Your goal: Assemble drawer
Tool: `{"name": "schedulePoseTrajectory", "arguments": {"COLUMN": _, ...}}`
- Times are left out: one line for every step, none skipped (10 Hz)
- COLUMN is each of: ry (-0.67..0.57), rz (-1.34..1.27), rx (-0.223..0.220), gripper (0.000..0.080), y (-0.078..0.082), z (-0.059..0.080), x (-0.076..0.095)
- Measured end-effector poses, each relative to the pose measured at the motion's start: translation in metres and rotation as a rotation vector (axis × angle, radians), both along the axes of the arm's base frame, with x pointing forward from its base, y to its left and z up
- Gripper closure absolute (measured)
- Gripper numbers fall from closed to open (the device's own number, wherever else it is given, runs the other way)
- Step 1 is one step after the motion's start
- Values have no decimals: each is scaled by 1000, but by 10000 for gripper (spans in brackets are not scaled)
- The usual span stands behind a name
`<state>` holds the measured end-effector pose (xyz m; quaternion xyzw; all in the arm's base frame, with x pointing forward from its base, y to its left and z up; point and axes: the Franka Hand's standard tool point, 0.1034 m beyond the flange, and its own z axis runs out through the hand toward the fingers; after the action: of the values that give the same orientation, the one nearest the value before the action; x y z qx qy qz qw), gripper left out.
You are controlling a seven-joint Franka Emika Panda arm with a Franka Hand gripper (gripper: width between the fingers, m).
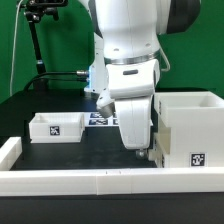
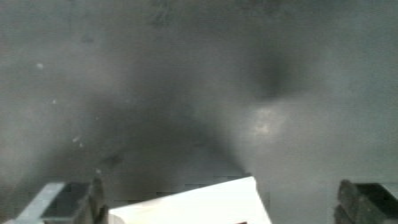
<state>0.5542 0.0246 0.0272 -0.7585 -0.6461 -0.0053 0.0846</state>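
Just beside the casing [image 1: 186,130], the end effector [image 1: 142,154] hangs released.
The tall white casing stands on the dark surface [image 1: 90,155] at the end effector's side, toward the exterior view's right. The fingers [image 2: 64,205] are spread wide, with a blurred white corner [image 2: 196,205] between them. A small tray [image 1: 57,127] sits well apart on the opposite side, with the marker board [image 1: 100,121] behind.
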Motion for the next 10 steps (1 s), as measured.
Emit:
{"name": "schedulePoseTrajectory", "arguments": {"ry": -3, "rz": -6, "rx": -4, "gripper": 150, "y": -4, "z": 1, "x": -1}}
{"name": "schedulePoseTrajectory", "arguments": {"ry": 0, "rz": -17, "rx": -11, "gripper": 150, "y": -14, "z": 3, "x": -7}}
{"name": "schedulePoseTrajectory", "arguments": {"ry": 5, "rz": -35, "rx": -21, "gripper": 150, "y": -27, "z": 8, "x": -17}}
{"name": "schedulePoseTrajectory", "arguments": {"ry": 11, "rz": -50, "rx": -29, "gripper": 150, "y": -38, "z": 14, "x": -29}}
{"name": "schedulePoseTrajectory", "arguments": {"ry": 2, "rz": -48, "rx": -34, "gripper": 150, "y": -48, "z": 21, "x": -38}}
{"name": "schedulePoseTrajectory", "arguments": {"ry": 7, "rz": -39, "rx": -38, "gripper": 150, "y": -59, "z": 31, "x": -43}}
{"name": "schedulePoseTrajectory", "arguments": {"ry": 1, "rz": -41, "rx": -45, "gripper": 150, "y": -73, "z": 43, "x": -47}}
{"name": "schedulePoseTrajectory", "arguments": {"ry": 3, "rz": -62, "rx": -52, "gripper": 150, "y": -88, "z": 47, "x": -56}}
{"name": "schedulePoseTrajectory", "arguments": {"ry": 5, "rz": -78, "rx": -55, "gripper": 150, "y": -95, "z": 48, "x": -61}}
{"name": "schedulePoseTrajectory", "arguments": {"ry": 6, "rz": -76, "rx": -54, "gripper": 150, "y": -93, "z": 47, "x": -61}}
